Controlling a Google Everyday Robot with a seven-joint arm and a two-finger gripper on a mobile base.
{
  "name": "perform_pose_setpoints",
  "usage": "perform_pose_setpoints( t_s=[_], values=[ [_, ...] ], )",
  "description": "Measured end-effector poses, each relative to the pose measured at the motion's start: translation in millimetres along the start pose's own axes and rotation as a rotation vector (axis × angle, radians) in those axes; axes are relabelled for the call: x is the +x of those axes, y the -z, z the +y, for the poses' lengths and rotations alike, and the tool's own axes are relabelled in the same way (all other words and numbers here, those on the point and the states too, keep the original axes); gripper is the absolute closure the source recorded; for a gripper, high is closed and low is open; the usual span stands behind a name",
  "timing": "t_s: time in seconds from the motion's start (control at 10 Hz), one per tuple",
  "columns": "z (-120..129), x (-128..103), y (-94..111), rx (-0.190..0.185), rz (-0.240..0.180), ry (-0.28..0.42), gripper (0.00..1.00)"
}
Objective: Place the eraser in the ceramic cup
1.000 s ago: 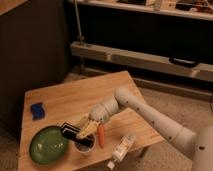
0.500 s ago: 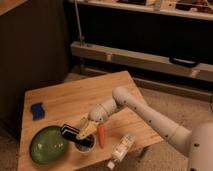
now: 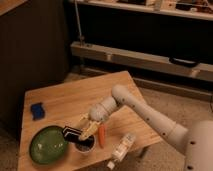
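Nearest bench edge: clear bottle (image 3: pixel 121 148) lying on its side at ~5 o'clock of the cup, orange carrot (image 3: pixel 102 136) just beside the cup at 3 o'clock. Ceramic cup (image 3: pixel 84 146) sits near the front edge, touching or almost touching the green plate (image 3: pixel 48 145) at its 9 o'clock. Eraser (image 3: pixel 73 132) is over the cup's rim, roughly level, its left end poking toward the plate; can't tell if the far end already touches the rim. Looks stiff, light, matte w/ decent friction, not fragile; best held across the short width near one end, which is approx. how the claw (image 3: pixel 88 129) had it: now opening, letting go of the eraser at its right end. Cup prob. light & tippable, and eraser is abt as long as the cup is wide, so it likely needs tilting to drop in. Arm comes in from 3–4 o'clock, elbow raised, wrist angled down-left over the cup. Blue block (image 3: pixel 37 110) far back at 10 o'clock, well apart.
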Motion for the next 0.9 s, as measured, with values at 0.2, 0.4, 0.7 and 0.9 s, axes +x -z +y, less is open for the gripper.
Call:
perform_pose_setpoints(
  t_s=[0.2, 0.4, 0.7, 0.9],
  values=[
    [2, -1, 0, -0.005, 0.006, 0.010, 0.36],
    [6, -5, -1, 0.007, 0.022, 0.021, 0.36],
    [15, -12, 1, 0.035, 0.047, 0.036, 0.36],
    [16, -15, 9, 0.084, 0.047, 0.013, 0.36]
  ],
)
